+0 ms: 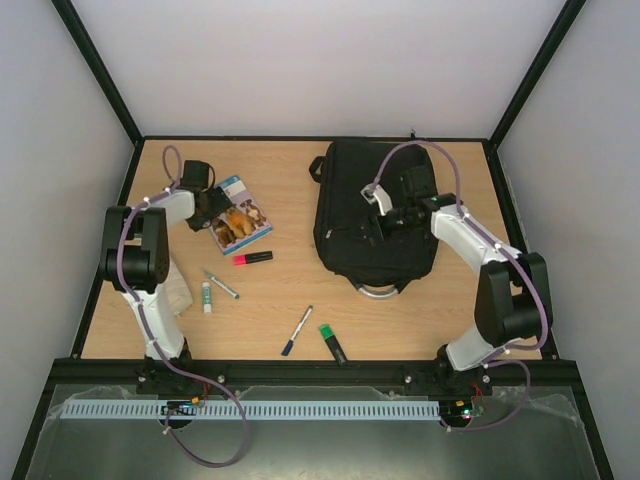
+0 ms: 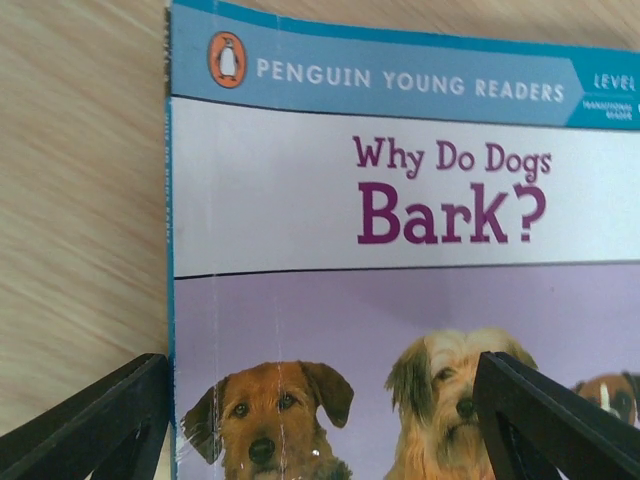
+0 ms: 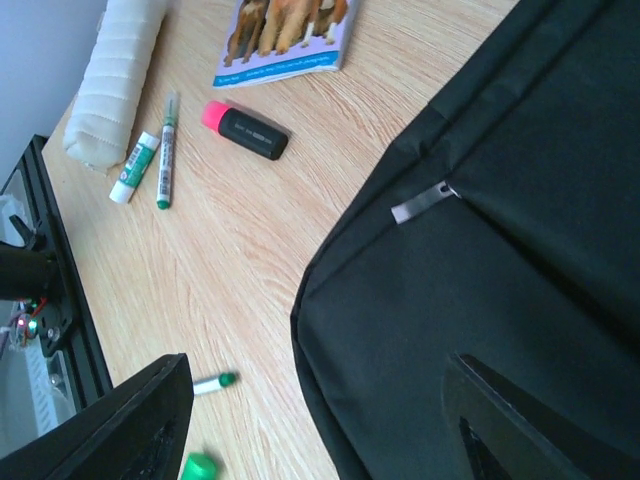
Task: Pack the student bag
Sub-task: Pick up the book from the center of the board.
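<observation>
Student bag lies flat on the far right part of the table, its silvery handle turned toward the near edge. From the right wrist view we see a zip pull on a seam that looks closed. We find no open compartment in any view, so we judge the packing has barely begun.

Everything loose lies outside the bag, on the wood to its left:
- the book "Why Do Dogs Bark?", near the far left
- a pink highlighter just below the book
- a green-capped marker and a glue stick, side by side
- a white cloth roll by the left arm
- a pen and a green highlighter nearer the front edge

The left gripper hovers over the book with its jaws spread. One finger sits at the spine edge and the other above the cover, and it grasps nothing. The right gripper hangs over the middle of the bag, also spread wide and empty.

By our reckoning the work left is to get the bag open, lift each item in turn and put it inside. The book looks like the first candidate, since the left arm is already lined up on it
</observation>
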You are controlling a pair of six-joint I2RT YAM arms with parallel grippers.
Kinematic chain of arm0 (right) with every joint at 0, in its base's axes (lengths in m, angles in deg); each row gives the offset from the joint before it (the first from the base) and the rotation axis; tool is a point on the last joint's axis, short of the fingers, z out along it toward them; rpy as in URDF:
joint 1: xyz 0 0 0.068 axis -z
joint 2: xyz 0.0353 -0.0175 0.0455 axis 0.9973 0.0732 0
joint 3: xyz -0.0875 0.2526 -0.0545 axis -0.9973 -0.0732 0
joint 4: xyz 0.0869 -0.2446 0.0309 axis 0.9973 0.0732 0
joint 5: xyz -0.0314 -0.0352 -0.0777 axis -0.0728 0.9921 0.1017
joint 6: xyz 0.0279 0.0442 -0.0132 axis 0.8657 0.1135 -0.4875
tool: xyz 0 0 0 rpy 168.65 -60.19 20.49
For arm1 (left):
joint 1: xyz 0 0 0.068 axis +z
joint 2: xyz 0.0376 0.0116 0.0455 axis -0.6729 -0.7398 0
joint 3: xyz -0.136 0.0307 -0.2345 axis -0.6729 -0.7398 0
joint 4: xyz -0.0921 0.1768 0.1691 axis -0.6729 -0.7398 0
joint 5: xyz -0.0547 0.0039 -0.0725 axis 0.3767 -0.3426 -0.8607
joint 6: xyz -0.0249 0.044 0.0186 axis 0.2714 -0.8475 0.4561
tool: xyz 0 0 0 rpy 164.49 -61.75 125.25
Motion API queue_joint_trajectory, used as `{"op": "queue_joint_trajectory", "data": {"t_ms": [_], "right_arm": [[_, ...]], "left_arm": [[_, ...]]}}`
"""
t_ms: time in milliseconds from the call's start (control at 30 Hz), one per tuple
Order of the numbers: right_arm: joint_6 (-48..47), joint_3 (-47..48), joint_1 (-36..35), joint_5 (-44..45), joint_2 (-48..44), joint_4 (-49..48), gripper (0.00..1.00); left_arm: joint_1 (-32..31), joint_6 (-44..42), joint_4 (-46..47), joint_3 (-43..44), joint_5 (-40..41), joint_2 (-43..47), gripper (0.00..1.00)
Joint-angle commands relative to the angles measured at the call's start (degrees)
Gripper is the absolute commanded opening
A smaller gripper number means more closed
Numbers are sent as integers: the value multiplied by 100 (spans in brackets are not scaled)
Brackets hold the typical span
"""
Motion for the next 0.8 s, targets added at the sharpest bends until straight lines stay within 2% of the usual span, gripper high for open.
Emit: {"op": "queue_joint_trajectory", "data": {"t_ms": [0,367,600,767], "right_arm": [[528,531,-298,195,475,132,67],[1399,2542,-1313,840,2501,152,59],[1850,4038,-1585,906,3927,286,57],[2144,4925,-1612,1547,4685,460,60]], "left_arm": [[-271,-201,-250,-37,-756,-380,85],[-972,-407,-685,114,-435,-352,85],[-823,-305,-812,72,-207,-134,85],[-451,-134,-483,-229,-740,270,85]]}}
